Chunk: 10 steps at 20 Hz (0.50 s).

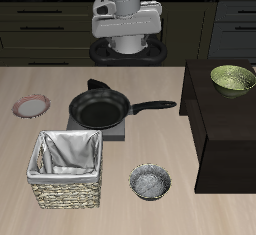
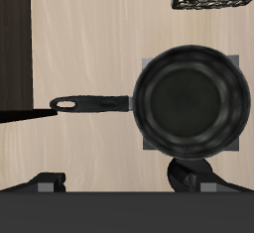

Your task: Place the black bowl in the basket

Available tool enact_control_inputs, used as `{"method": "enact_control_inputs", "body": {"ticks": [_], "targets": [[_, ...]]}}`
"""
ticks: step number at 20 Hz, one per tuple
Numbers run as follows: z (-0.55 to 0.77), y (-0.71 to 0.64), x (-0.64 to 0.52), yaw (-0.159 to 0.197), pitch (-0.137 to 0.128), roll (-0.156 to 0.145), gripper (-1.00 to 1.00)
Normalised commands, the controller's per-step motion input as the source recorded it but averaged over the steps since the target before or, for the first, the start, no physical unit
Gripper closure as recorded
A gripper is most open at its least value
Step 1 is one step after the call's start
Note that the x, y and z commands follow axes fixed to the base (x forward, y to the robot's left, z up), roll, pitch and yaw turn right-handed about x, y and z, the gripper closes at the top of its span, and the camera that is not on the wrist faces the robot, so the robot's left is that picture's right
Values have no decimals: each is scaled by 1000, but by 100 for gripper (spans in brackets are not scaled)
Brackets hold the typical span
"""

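The bowl (image 1: 150, 182), near the table's front edge beside the basket (image 1: 67, 168), is judged light, rigid and smooth; its thin rim is best pinched. The gripper (image 1: 125, 45) is held high; it is open.

Even, bright simulator light, soft shadows, coarse low-resolution renders without glare.

Right under the fingers (image 1: 126, 45) sits the black long-handled frying pan (image 1: 99, 109), blocking a straight drop. Beyond it, bare wooden table (image 1: 150, 144) lies open around the small dark-rimmed speckled bowl (image 1: 150, 182) and above the lined wicker basket (image 1: 68, 168).
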Motion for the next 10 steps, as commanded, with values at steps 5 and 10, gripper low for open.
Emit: {"method": "enact_control_inputs", "body": {"ticks": [5,10], "targets": [[1,-44,415,26,-4,-44,-100],[51,-71,523,14,-23,-66,-100]]}}
